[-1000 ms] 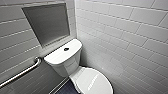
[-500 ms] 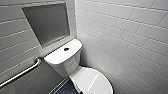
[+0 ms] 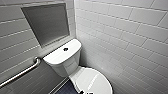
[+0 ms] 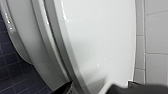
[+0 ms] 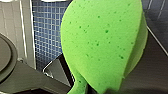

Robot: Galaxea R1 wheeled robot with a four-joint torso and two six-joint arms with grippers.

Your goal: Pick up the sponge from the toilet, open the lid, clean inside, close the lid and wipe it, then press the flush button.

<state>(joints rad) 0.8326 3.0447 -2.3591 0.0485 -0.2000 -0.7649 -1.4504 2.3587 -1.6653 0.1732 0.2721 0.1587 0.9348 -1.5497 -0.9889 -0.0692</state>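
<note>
The white toilet (image 3: 65, 65) stands in the corner with its oval lid (image 3: 93, 81) down over the bowl. The small dark flush button (image 3: 65, 49) sits in the middle of the flat tank top. In the left wrist view the lid (image 4: 100, 40) is very close, and my left gripper (image 4: 92, 90) is open, its dark fingertips (image 4: 63, 88) straddling the lid's rim. In the right wrist view my right gripper (image 5: 97, 91) is shut on the narrow part of the bright green sponge (image 5: 102, 42), whose rounded end sticks out over the floor.
A metal grab rail (image 3: 20, 73) runs along the left wall under a grey recessed panel (image 3: 46, 23). White tiled walls (image 3: 130, 37) close in right behind and beside the toilet. Dark blue mosaic floor (image 3: 65, 88) lies left of the bowl.
</note>
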